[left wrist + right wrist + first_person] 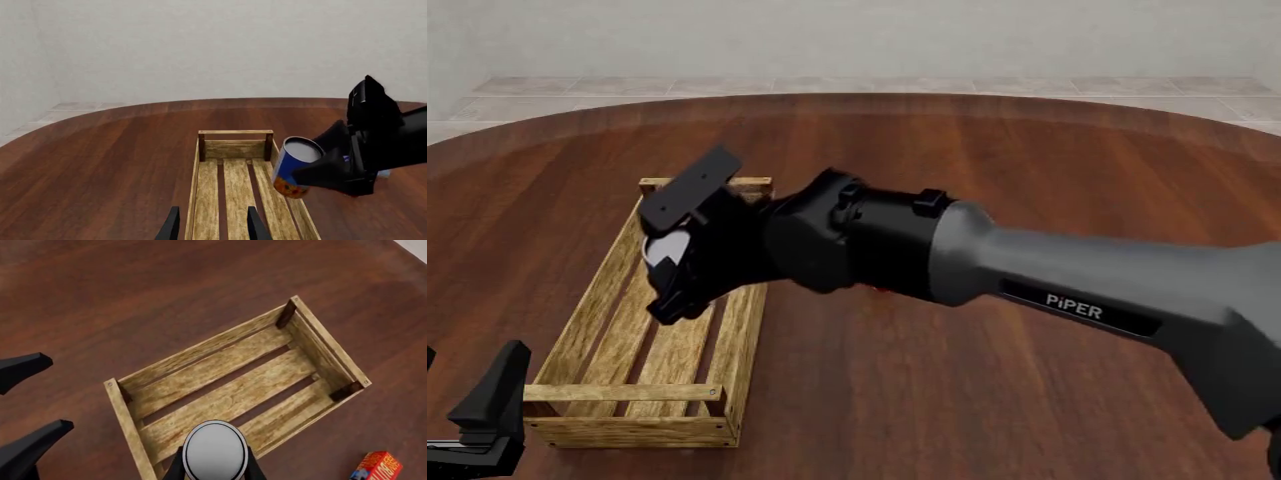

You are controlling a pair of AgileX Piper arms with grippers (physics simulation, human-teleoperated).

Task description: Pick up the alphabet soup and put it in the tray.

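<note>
The tray (200, 360) lies open-topped with bare slats, only its raised rails hemming entry.

Hidden in the front view: nearly all of the blue-labelled cylindrical soup can with grey metal top (667, 248), only a pale sliver showing behind the black right gripper (681, 262). Cut off by the right wrist view's lower edge: the can's label and the fingers (175, 471) clamping it. Cropped at the frame edge in the left wrist view: the near end of the light-wood slatted tray (235, 150). Partly cut off: a small red-orange box (377, 466), print too small to read
</note>
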